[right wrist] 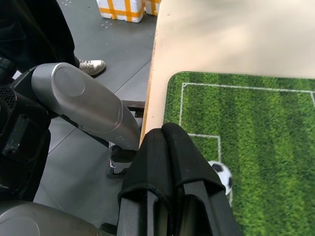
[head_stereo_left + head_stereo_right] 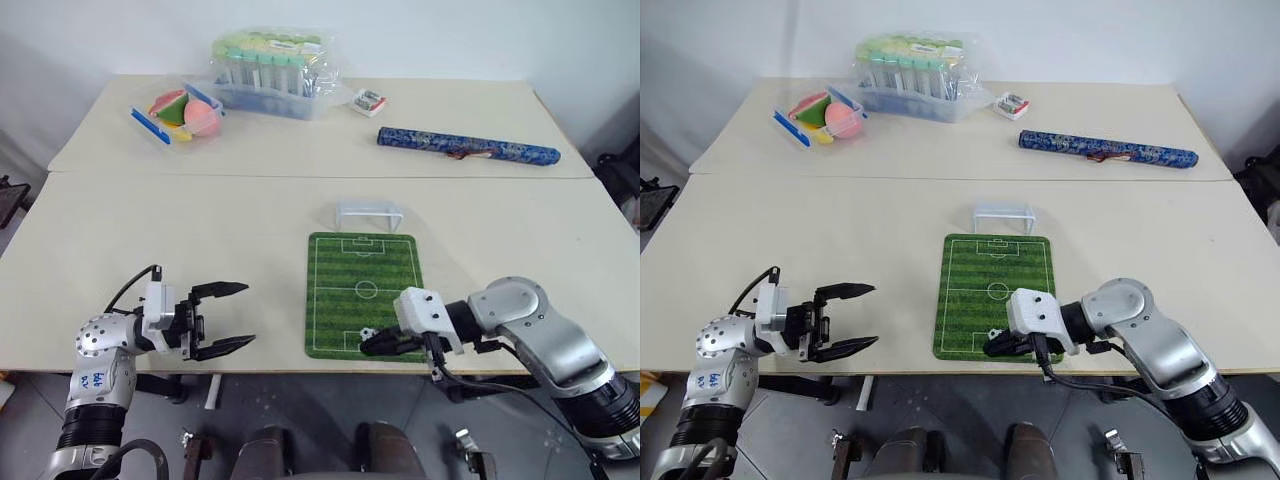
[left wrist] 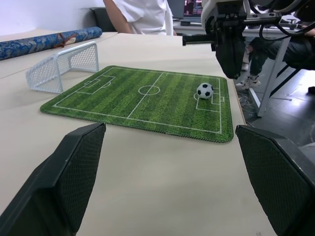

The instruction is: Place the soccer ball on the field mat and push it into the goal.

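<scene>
Right hand (image 2: pixel 372 342) sat pinched shut and empty at the near end of the field mat (image 2: pixel 362 270), its fingertips just beside the soccer ball (image 2: pixel 368 334). From my head cameras the ball was partly tucked behind those fingers; the left wrist view gave it to me cleanly, resting on the mat's white lines at the end far from the goal (image 2: pixel 368 212), with the right hand hanging just above it. My left hand (image 2: pixel 228 318) hovered over the bare surface (image 2: pixel 150 240) well left of the mat, fingers spread wide, holding nothing. The goal stood just past the mat's far edge, mouth toward the pitch, and I saw nothing on the grass between ball and goal. The mat's near edge lay close to the surface's front edge. Farther back lay a blue patterned roll (image 2: pixel 468 147), a clear box of tubes (image 2: pixel 272 72) and a pink ball (image 2: pixel 203 118), all well apart from the mat.
</scene>
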